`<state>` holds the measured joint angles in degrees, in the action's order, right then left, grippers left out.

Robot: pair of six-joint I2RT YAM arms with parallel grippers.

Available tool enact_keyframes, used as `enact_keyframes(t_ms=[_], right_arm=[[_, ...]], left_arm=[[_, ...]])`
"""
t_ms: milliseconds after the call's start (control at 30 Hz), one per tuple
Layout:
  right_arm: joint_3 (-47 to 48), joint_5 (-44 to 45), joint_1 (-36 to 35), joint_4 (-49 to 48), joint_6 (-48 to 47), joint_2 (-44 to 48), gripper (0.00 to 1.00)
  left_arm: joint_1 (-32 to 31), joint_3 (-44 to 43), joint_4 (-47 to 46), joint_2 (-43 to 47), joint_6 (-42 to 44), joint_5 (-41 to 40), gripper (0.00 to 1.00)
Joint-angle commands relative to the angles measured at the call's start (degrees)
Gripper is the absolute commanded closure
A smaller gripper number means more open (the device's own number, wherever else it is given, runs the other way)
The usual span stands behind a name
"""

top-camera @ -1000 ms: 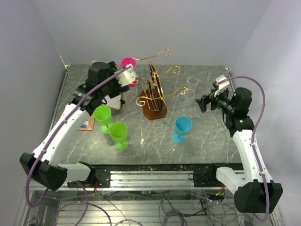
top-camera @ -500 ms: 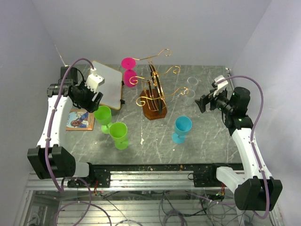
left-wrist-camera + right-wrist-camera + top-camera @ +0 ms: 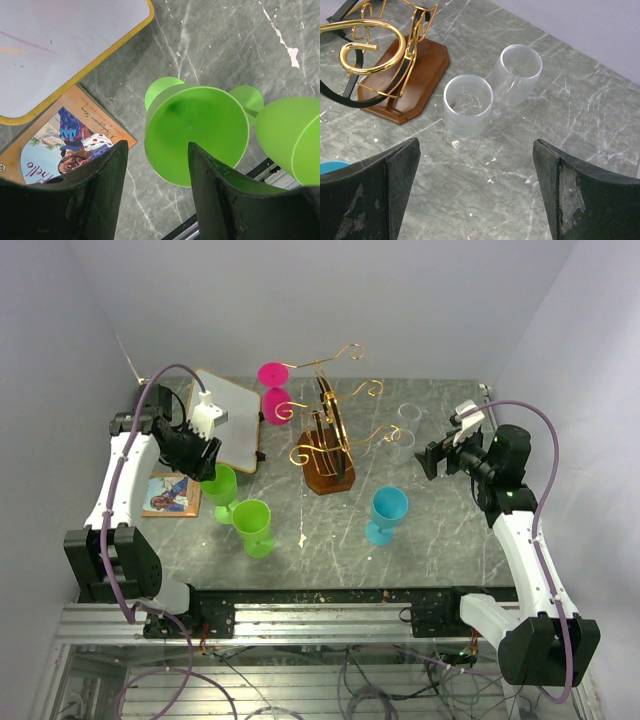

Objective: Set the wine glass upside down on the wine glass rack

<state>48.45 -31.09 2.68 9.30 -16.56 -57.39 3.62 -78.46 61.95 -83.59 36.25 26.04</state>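
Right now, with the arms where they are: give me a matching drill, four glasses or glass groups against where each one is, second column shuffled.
Things:
1. blue glass
2. clear glasses
3. pink glass
4. left green glass

Places:
A. below the open left claw
B. on a left-side arm of the wine glass rack
C. standing alone, near-right of the rack's base
D. upright pair, right of the rack

Pairs: 1-C, 2-D, 3-B, 4-A
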Motion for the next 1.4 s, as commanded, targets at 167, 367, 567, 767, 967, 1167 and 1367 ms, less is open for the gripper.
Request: enact_keyframes(t_ms=[167, 367, 567, 767, 967, 1167, 1367], right_arm=[[-0.4, 0.3, 0.4, -1.3, -0.6, 0.0, 0.05], [-0.5, 0.4, 0.5, -1.3, -0.6, 0.2, 0.05], [-0.5, 0.6, 0.5, -1.4, -0.4, 0.6, 0.05], [-0.4, 0.2, 0.5, -1.3, -0.3, 1.3, 0.03], [-0.2, 0.5, 0.5, -1.4, 0.1, 2.1, 0.0], [2.5, -0.1, 0.5, 0.8, 0.6, 1.5, 0.0], [11.3, -0.8, 0.5, 6.4, 0.5, -1.0, 0.01]], left_arm=[[0.5, 2.8, -2.9, -0.6, -0.4, 0.2, 0.5], [0.4, 4.9, -5.3, 0.5, -1.0, -0.1, 0.62], [0.3, 5.0, -6.2, 2.8, -1.3, -0.7, 0.78], [-2.2, 4.3, -6.4, 7.7, -2.3, -5.8, 0.93], [-5.8, -0.2, -4.2, 12.8, -4.4, -15.6, 0.93], [-7.3, -11.3, 1.4, 15.7, -6.6, -16.7, 0.93], [-7.3, -19.7, -1.9, 17.8, -14.2, -10.4, 0.93]])
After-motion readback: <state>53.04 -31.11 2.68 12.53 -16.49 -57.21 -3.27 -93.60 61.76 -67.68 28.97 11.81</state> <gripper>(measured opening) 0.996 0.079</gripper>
